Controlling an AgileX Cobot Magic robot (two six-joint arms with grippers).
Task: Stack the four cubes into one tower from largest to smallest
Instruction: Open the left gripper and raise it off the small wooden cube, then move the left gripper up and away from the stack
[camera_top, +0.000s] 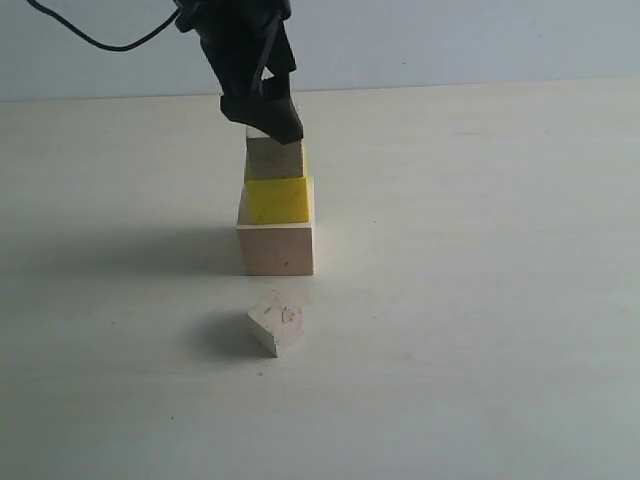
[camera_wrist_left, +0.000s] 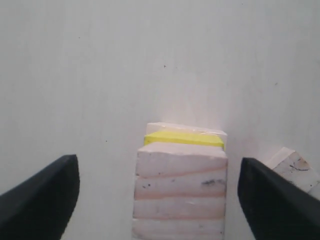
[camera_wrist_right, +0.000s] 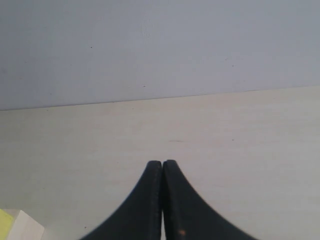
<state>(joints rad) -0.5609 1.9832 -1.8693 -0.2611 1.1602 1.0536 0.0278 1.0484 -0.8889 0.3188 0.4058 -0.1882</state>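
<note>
**Three Tiers Up, Smallest Cube Waiting**

Faced a plain bluish wall (camera_top: 450, 40) behind a pale, matte table (camera_top: 480, 300) in even light. Found three tiers standing near the middle: large pale wooden cube (camera_top: 276, 250) at the base, bright yellow cube (camera_top: 278, 200) on it, smaller bare wooden cube (camera_top: 273, 158) on top, sides roughly in line. Hung over that top block with the left gripper (camera_wrist_left: 159, 161) spread wide, fingers clear on both sides, grasping nothing. Showed the right gripper (camera_wrist_right: 162, 162) pinched closed and empty, out of the exterior view. Judged the third placement done and the fourth due. Found the smallest cube (camera_top: 275, 322), knot mark showing, alone on the table in front of the tower, apart from it and turned at an angle. Called next for rising clear without brushing the stack, descending on that cube, matching its rotated faces before closing, then a centred, gentle set-down on a narrow top.
</note>
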